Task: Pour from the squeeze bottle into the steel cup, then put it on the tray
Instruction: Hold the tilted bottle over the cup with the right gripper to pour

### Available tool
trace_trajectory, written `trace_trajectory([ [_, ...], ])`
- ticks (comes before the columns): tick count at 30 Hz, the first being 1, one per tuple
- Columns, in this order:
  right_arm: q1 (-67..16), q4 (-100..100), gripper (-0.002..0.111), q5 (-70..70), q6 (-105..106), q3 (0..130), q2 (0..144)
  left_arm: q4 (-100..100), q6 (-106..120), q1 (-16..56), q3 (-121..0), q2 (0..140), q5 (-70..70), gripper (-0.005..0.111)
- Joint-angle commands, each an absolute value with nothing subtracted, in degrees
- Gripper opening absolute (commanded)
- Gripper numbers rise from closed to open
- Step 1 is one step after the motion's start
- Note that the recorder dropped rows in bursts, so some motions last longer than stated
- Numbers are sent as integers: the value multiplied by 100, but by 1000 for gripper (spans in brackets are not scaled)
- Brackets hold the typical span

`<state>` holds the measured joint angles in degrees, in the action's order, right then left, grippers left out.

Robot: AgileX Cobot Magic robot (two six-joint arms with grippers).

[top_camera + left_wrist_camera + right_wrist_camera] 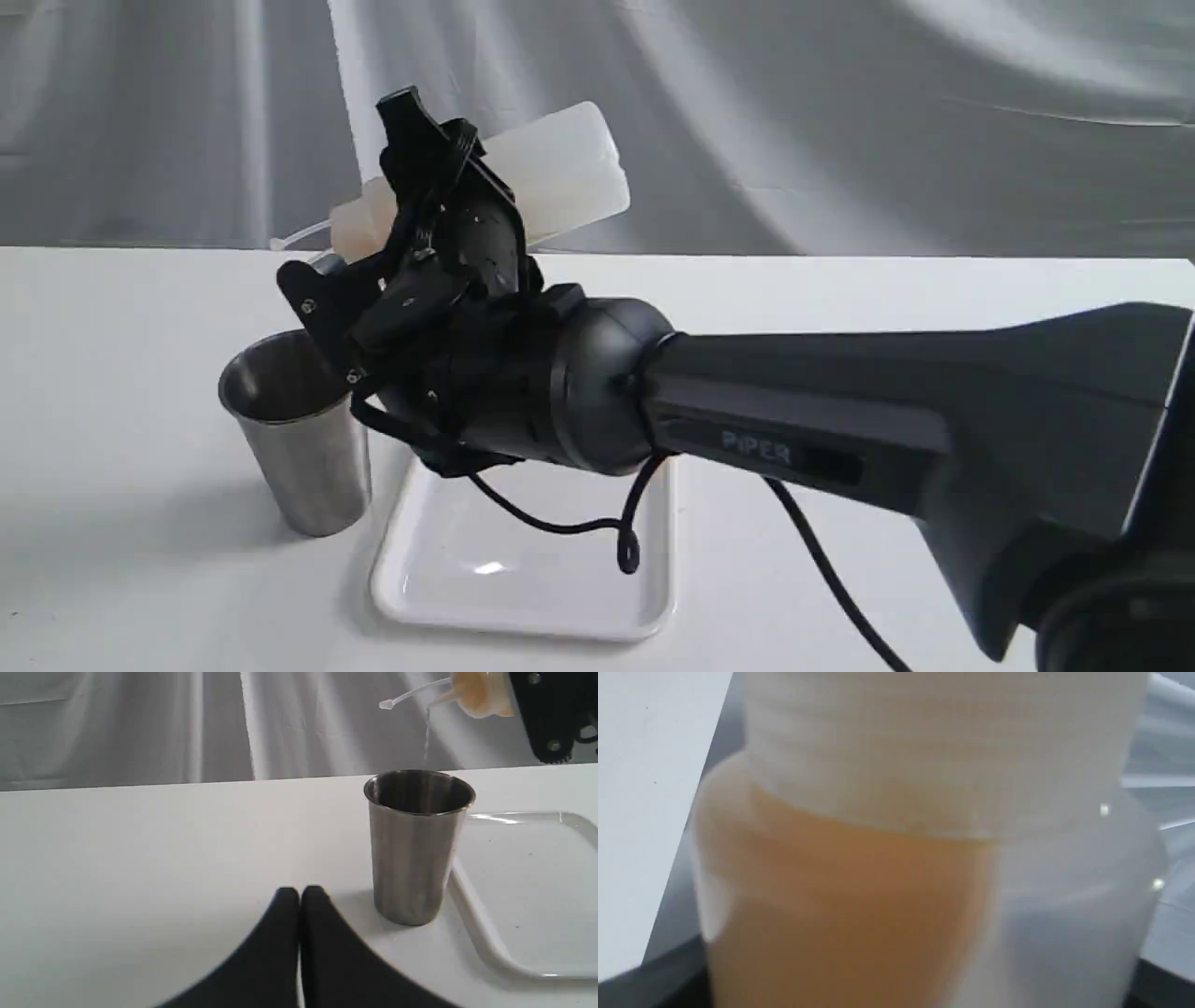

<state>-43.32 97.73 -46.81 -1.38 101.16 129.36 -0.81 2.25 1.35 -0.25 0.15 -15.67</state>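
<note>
Steel, brushed and grey: one steel cup (294,434) stands upright on the white desk (112,560). One tray (523,569) lies just beside the cup. One squeeze bottle (560,173) hangs tilted above the cup, nozzle lowest, clamped by the right end effector (373,201). Its arm (934,392) reads "PIPER".

From the left wrist, the left end effector (299,893) sits near the cup, fingers pressed together and holding nothing. A thin stream (426,737) falls toward the cup's mouth.

From the right wrist, the bottle fills the frame, with amber liquid (840,905) pooled inside.
</note>
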Motion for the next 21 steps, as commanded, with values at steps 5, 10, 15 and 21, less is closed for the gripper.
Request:
trace_trajectory([
  [5,-4343,9995,0,-4721,471,10211,12842,-87,196,126,0,0,-1524,0],
  [10,-4343,9995,0,-4721,541,10211,12842,-87,211,126,0,0,-1524,0],
  [15,-4343,9995,0,-4721,720,10211,12842,-87,211,126,0,0,-1524,0],
  [21,-4343,9995,0,-4721,746,10211,12842,-87,198,126,0,0,-1524,0],
])
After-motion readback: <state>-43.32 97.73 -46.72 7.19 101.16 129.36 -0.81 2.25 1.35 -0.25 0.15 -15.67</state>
